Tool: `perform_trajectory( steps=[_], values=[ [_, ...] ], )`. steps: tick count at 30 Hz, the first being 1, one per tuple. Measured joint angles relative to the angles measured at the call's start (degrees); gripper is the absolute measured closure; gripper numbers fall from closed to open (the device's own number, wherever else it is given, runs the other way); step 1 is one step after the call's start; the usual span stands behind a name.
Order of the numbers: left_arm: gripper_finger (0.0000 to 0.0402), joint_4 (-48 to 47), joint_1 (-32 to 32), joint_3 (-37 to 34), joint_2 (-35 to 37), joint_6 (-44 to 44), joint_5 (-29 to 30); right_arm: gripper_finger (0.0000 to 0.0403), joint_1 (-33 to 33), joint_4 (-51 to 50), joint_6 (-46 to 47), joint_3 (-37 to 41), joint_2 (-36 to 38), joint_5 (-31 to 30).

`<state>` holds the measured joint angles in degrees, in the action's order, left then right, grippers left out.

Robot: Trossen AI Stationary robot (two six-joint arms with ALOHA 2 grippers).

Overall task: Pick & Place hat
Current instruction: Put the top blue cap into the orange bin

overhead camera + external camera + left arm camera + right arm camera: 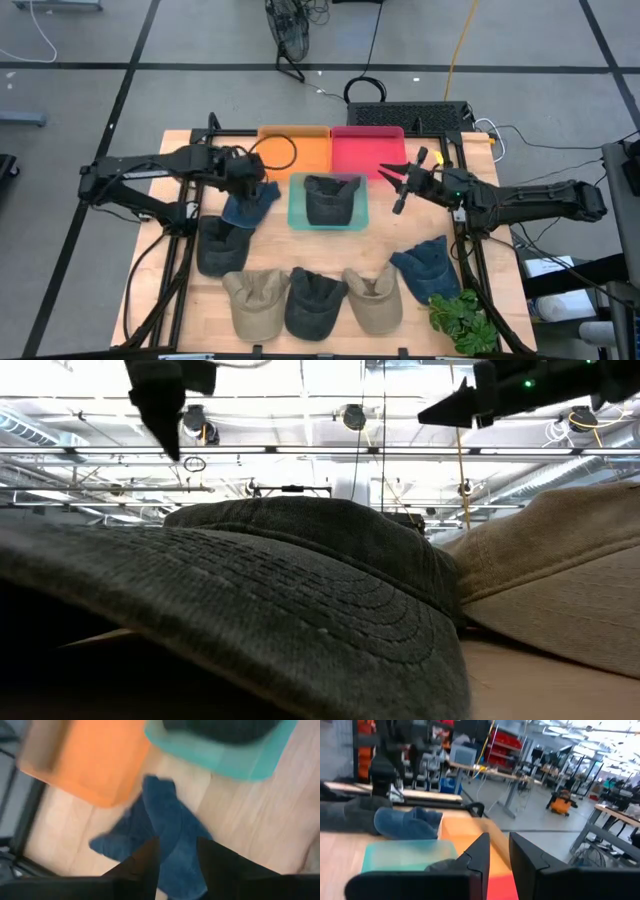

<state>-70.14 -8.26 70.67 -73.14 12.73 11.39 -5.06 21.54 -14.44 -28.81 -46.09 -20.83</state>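
High view: blue hat (250, 205) hangs brim-down, lengthwise.

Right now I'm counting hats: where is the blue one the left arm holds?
High view, table's left: the blue hat hangs from the left tool, to the left of the teal bin.

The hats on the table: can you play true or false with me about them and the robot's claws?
1. The left gripper holds a blue hat. True.
2. The teal tray is empty. False: a dark hat lies in it.
3. The right gripper holds a hat. False: it holds nothing.
4. The orange tray has no hat in it. True.
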Motion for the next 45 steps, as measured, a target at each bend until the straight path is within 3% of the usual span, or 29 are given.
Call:
perform_trajectory(
  steps=[14, 24, 34, 45],
  values=[
    [0.0261, -6.45, -4.82, -0.08, -10.09, -14.13, -1.37, 0.0353, 0.35, 0.94, 0.17, 1.13, 1.14, 0.27],
    [0.0261, -6.35, -12.00, -4.89, -10.82, -29.67, -5.91, 0.0353, 0.35, 0.81, 0.07, 1.13, 1.14, 4.65],
    [0.0261, -2.94, -15.46, -13.23, -10.78, -33.21, -5.79, 0.0353, 0.35, 0.37, -1.79, 1.13, 1.14, 4.65],
    [0.0261, 3.27, -15.78, -14.00, -10.78, -37.44, -5.04, 0.0353, 0.35, -0.67, -1.65, 1.11, 1.14, 4.65]
  ],
)
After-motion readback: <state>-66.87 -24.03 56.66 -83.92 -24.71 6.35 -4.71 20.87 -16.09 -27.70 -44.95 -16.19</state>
